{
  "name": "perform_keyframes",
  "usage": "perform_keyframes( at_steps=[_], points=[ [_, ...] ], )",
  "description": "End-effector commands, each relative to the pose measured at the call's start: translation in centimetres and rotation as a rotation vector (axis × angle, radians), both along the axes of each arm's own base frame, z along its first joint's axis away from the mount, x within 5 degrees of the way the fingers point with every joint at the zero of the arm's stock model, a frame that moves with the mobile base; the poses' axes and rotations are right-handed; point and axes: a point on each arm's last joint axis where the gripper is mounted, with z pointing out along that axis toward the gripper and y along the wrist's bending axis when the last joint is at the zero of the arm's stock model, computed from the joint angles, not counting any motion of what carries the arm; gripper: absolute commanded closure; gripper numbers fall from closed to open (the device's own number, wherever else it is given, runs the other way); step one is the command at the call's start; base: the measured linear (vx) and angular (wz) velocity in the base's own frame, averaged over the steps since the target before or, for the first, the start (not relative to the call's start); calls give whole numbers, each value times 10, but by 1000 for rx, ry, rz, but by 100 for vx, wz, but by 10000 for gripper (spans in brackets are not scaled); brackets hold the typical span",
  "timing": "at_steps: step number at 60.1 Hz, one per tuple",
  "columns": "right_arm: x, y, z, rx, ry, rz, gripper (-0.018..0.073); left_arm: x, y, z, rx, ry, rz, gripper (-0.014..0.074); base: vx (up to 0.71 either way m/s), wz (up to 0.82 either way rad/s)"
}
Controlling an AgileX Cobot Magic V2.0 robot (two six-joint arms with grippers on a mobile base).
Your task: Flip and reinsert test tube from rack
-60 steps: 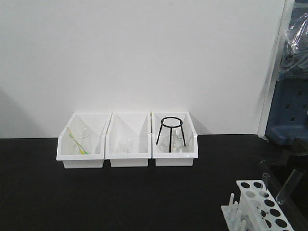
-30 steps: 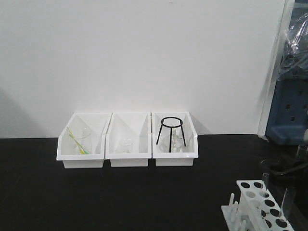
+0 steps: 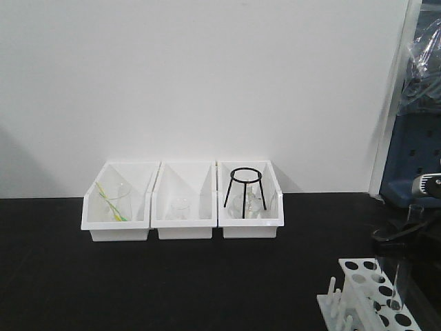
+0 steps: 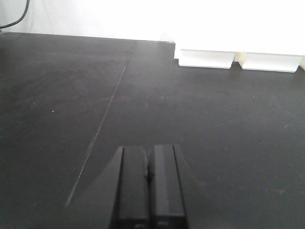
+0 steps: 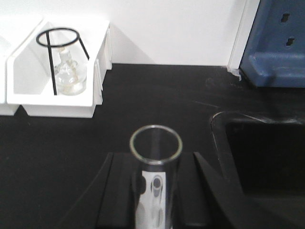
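Observation:
The white rack (image 3: 368, 296) stands at the table's front right, its top plate pierced with round holes and pegs on its left side. My right gripper (image 3: 411, 234) is at the right edge, above the rack's right end. It is shut on the clear test tube (image 3: 415, 212), which stands about upright. In the right wrist view the tube (image 5: 156, 191) sits between the black fingers (image 5: 119, 191) of the gripper (image 5: 156, 167), open rim on top. Its rounded end is hidden. My left gripper (image 4: 149, 183) is shut and empty over bare black table.
Three white bins (image 3: 182, 224) stand in a row at the back wall: one with a beaker and a green stick, one with a small beaker, one with a black ring stand (image 5: 59, 52) over a flask. A dark recess (image 5: 259, 162) and blue equipment (image 5: 274, 43) lie to the right.
My right gripper has swung the test tube from a slant beside the rack to about upright and has moved down with it. The left gripper's earlier state is not shown.

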Motion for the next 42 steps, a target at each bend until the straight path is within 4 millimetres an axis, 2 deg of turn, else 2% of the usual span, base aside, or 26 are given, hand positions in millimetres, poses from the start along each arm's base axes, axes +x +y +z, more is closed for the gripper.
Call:
perform_keyframes(
  at_steps=[1,18,42],
  points=[
    [2,-2,27,10,-156,-24,568,1,-1,7,6,-89,-12,603,0,0],
    [8,19,27,16,-210,35,568,1,-1,7,6,-89,-12,603,0,0],
    [16,21,10,5,-157,41,568,1,-1,7,6,-89,-12,603,0,0]
  ],
)
